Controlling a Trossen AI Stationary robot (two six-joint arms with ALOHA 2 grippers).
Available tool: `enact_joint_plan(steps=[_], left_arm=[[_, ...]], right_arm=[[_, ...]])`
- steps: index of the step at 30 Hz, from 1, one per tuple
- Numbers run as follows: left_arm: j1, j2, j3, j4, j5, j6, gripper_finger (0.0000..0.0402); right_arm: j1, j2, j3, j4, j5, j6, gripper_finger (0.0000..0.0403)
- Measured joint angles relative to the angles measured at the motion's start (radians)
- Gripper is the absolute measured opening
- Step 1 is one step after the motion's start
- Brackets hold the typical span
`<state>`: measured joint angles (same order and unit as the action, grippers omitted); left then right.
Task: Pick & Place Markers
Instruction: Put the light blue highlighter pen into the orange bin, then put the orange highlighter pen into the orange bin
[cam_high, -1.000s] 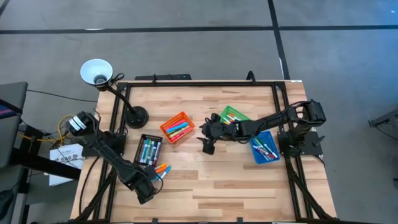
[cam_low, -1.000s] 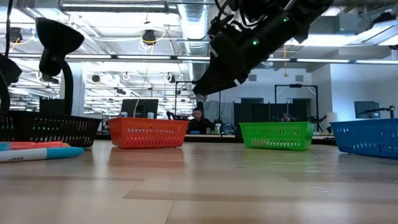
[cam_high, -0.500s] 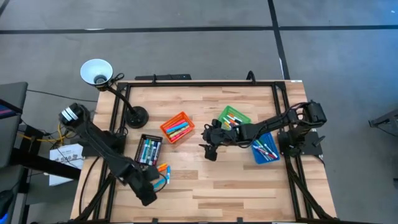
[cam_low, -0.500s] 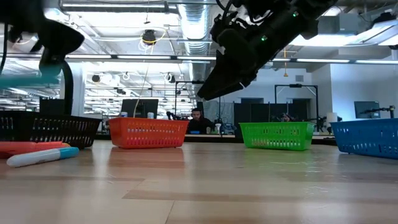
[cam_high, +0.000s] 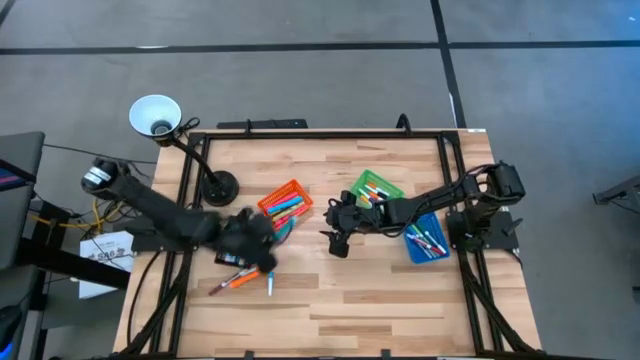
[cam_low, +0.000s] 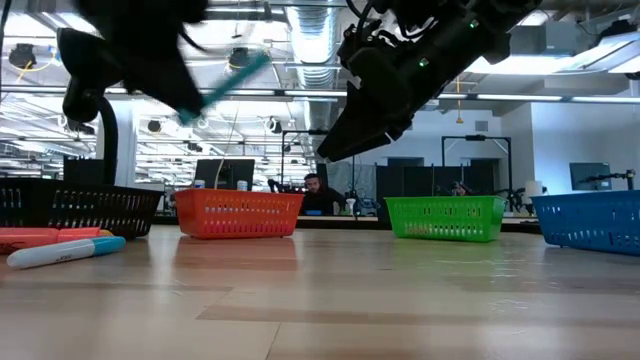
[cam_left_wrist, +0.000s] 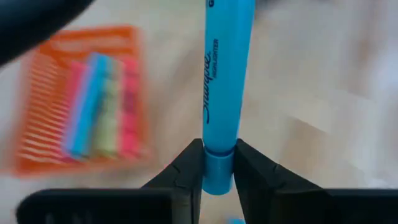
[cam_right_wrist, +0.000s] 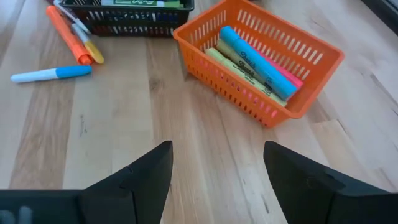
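We see the left gripper (cam_left_wrist: 217, 163) clamped on a blue marker (cam_left_wrist: 222, 87), held in the air beside the orange bin (cam_high: 284, 203), which already has markers in it. Three loose markers, one orange (cam_high: 232, 282), one with a yellow tip and one white and blue (cam_high: 269, 287), lie on the table (cam_high: 380, 290) near the black bin (cam_right_wrist: 127, 17). The right gripper (cam_right_wrist: 214, 168) hangs mid-table with jaws spread wide, holding nothing.

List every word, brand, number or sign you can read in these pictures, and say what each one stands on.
"Sharpie HIGHLIGHTER": along the barrel of the blue marker clamped in the left gripper; the smaller word is only just legible.
Dark print on the markers in the orange bin, right wrist view: too small to read.
White labels on the markers in the black bin: too small to read.
Nothing else is readable.
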<state>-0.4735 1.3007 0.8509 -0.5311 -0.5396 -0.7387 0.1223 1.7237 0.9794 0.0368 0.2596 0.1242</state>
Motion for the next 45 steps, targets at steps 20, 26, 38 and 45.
enact_joint_plan(steps=[20, 26, 38, 45], left_arm=[[0.516, 0.244, 0.0, 0.006, 0.242, 0.212, 0.0107], [0.498, 0.177, 0.0, 0.008, 0.26, 0.265, 0.012], [0.09, -0.084, 0.001, 0.024, 0.326, -0.038, 0.0104], [-0.157, -0.009, 0.001, 0.026, 0.31, -0.356, 0.0104]], right_arm=[[0.0, 0.0, 0.0, -0.091, 0.001, 0.0, 0.0244], [0.0, 0.0, 0.0, -0.089, 0.001, 0.0, 0.0244], [-0.028, 0.0, 0.0, -0.085, 0.002, -0.001, 0.0244], [-0.071, 0.0, 0.0, -0.081, 0.001, -0.001, 0.0244]])
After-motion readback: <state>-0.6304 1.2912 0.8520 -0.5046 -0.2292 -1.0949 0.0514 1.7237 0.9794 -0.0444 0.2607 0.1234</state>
